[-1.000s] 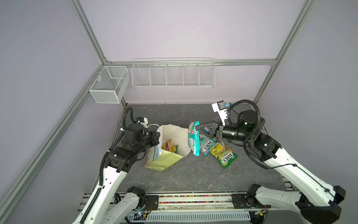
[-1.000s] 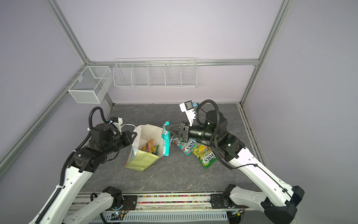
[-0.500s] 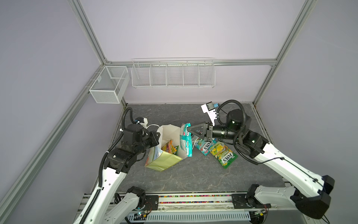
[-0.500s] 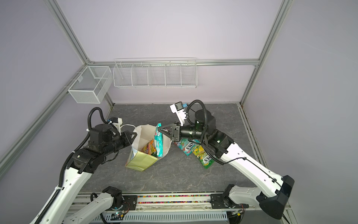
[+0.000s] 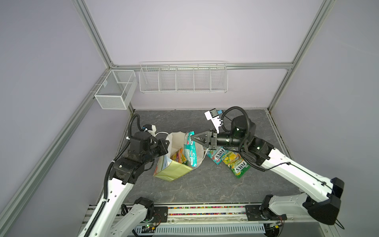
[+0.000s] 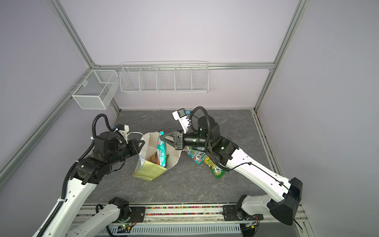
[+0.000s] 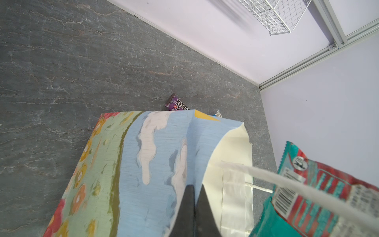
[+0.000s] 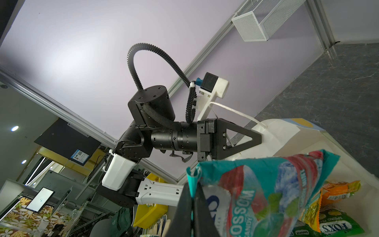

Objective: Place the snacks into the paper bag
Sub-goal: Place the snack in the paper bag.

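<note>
We see the paper bag [image 5: 173, 170] standing open on the gray tabletop [image 5: 205, 188], between the two arms. It leans a little. Its side is pale yellow-green and its inside is white.

The left end effector [image 5: 167, 142] is pressed together on the top edge of the bag. In the left wrist view, its two dark fingers [image 7: 189, 205] pinch the bag's wall right at the rim, with the blue and white face [image 7: 143, 164] on one side.

The right end effector [image 5: 193, 139] is clamped on the top edge of a teal packet [image 5: 189, 152]. The right wrist view shows the fingers [image 8: 200, 205] squeezing that edge tight. The teal packet hangs down into the open mouth of the bag. Its top pokes up above the rim.

An orange packet [image 5: 178, 157] sits deeper inside the bag, just beside the teal one.

Two more snacks lie on the tabletop under the right arm. One is a blue packet [image 5: 217, 156] and one is a green packet [image 5: 235, 165]. They touch each other, and both say FOX'S.

In the left wrist view, a purple packet [image 7: 178, 104] lies on the tabletop just past the bag.
</note>
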